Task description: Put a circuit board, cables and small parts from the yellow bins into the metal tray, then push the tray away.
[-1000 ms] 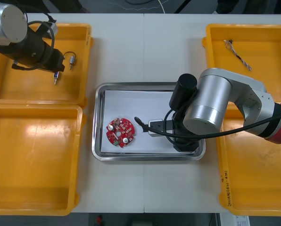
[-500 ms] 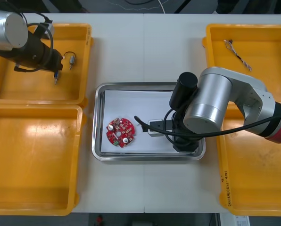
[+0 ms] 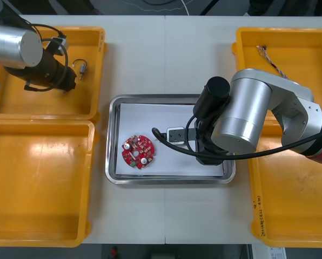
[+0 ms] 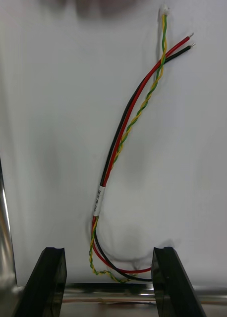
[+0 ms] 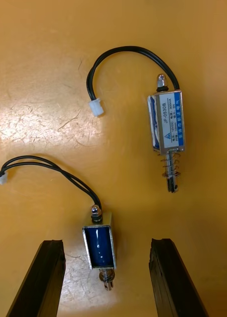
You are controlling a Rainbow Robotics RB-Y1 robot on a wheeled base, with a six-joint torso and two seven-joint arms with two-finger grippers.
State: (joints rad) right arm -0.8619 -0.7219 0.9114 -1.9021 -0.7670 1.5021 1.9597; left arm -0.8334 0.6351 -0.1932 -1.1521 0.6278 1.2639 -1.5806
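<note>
My right gripper (image 4: 108,252) hangs open over the white inside of the metal tray (image 3: 113,141). A cable (image 4: 121,143) of red, black and yellow-green strands lies loose on the tray floor, its looped end between the fingers. In the front view the tray also holds a round red circuit board (image 3: 139,152). My left gripper (image 5: 107,247) is open, low over the far left yellow bin (image 3: 20,105). A small metal part (image 5: 99,245) with a blue body lies between its fingers. A second small metal part (image 5: 168,129) lies farther off.
A twisted cable (image 3: 272,62) lies in the far right yellow bin (image 3: 242,65). The near left bin (image 3: 37,183) and near right bin (image 3: 290,205) flank the tray.
The right gripper opened and let go of the cable, and the arm shifted a little toward the far side. The left arm came lower over its bin.
</note>
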